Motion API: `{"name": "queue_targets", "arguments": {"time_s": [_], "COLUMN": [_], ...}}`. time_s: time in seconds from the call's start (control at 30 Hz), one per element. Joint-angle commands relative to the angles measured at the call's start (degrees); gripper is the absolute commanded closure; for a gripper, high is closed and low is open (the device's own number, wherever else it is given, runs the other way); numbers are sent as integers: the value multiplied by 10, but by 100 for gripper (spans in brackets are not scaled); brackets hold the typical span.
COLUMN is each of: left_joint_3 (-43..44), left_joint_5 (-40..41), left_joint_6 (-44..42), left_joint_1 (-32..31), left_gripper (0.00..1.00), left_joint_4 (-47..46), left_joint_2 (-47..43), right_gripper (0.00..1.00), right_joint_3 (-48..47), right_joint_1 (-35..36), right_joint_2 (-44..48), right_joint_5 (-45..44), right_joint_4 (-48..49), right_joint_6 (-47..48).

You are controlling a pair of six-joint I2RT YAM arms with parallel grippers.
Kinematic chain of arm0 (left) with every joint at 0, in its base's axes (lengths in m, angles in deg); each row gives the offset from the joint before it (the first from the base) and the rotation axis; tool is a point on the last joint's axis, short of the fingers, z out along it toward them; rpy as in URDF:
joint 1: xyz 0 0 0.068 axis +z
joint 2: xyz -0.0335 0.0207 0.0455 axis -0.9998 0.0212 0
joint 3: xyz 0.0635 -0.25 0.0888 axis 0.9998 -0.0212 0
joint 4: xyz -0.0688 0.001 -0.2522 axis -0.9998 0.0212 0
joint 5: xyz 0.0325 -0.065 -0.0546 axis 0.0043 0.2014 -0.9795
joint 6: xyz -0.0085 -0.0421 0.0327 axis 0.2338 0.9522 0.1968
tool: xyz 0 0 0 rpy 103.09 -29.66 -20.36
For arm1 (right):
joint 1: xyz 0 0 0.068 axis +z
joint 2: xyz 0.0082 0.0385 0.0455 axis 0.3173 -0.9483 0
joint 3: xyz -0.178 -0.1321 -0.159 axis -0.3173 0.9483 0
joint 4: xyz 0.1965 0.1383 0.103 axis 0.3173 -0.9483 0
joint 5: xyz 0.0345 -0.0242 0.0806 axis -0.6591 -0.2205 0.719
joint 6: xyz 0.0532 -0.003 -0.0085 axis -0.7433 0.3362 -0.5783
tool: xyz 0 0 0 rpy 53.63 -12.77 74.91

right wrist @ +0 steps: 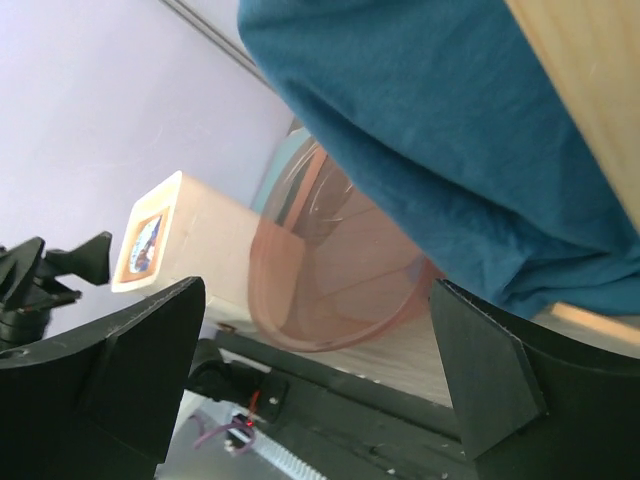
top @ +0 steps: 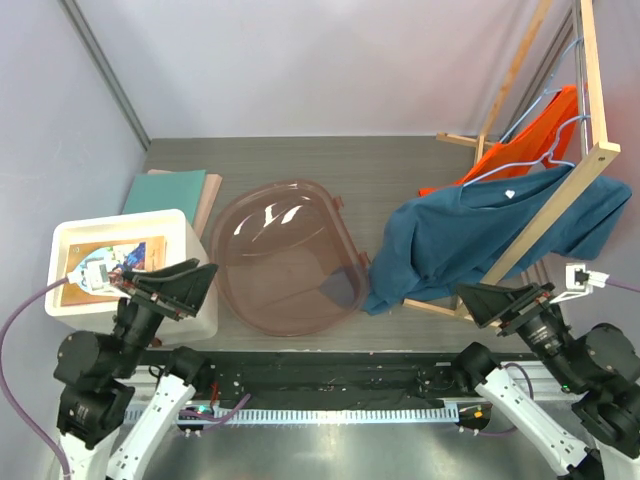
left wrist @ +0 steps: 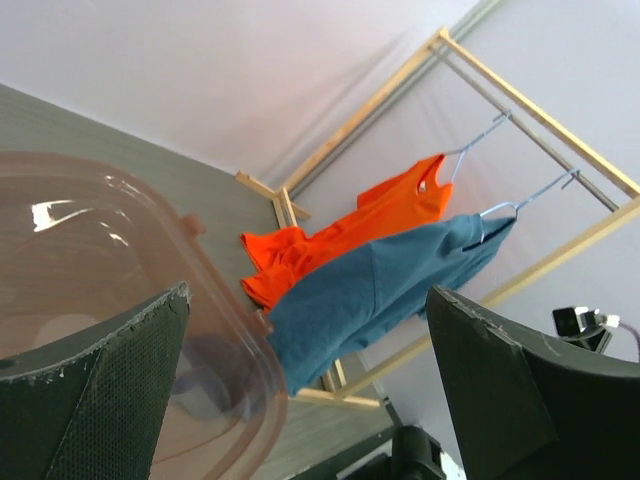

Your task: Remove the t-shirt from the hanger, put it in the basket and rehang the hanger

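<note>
Grey wood-grain table (top: 380, 165), pale walls (top: 330, 60) on three sides, a metal post (top: 105, 70) running up the back-left corner. Both arm bases sit at the near edge.

Right side: a wooden rack (top: 598, 90) with two shirts on pale wire hangers. The blue t-shirt (top: 450, 235) is on the nearer hanger (top: 520, 165), in front of an orange shirt (top: 545, 125). The blue one hangs low and bunched. Its bottom reaches the table just beside the right rim of the tub. A slanted rack bar (top: 545, 220) crosses in front of it in the top view, w/ one sleeve hanging out to the right of that bar.

Center: a clear pinkish plastic tub (top: 285, 255). Left of it is a white box (top: 120, 225) w/ a printed card (top: 105, 265) inside. A green folder (top: 165, 190) lies behind the box.

Left gripper (top: 185, 283) is up near the box's near-right corner, fingers wide apart, nothing between them. Right gripper (top: 490, 303) is near the rack's foot, just below the blue shirt's hem, fingers also spread wide and holding nothing. In the right wrist view the shirt fills the top of the frame. Can't tell if the cloth touches a finger.
</note>
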Motion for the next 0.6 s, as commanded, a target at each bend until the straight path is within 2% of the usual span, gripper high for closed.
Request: {"name": "queue_targets", "arguments": {"time_s": [0.0, 0.2, 0.27, 0.33, 0.37, 0.43, 0.53, 0.57], "left_joint_3": [27, -5, 17, 79, 102, 169, 267, 293], "left_joint_5": [-76, -187, -267, -310, -351, -370, -342, -317], "left_joint_6": [-13, 43, 39, 40, 43, 32, -30, -52], "left_joint_1": [2, 3, 2, 2, 1, -9, -84, -133], "left_gripper": [0, 0, 8, 12, 13, 13, 15, 15], "left_joint_4": [30, -164, -242, -274, -287, -317, -305, -295], "left_joint_2": [78, 155, 239, 303, 367, 424, 524, 577], "right_gripper": [0, 0, 0, 0, 0, 0, 0, 0], "right_joint_3": [-64, -183, -242, -297, -313, -345, -380, -390], "right_joint_1": [-2, -1, -1, -1, -1, -1, 0, -1], "right_joint_2": [-35, -119, -158, -190, -197, -216, -238, -253], "right_joint_5": [-33, -83, -100, -125, -136, -158, -159, -156], "right_joint_4": [-18, -35, -52, -68, -78, -79, -76, -76], "right_joint_6": [98, 144, 171, 180, 181, 195, 214, 224]}}
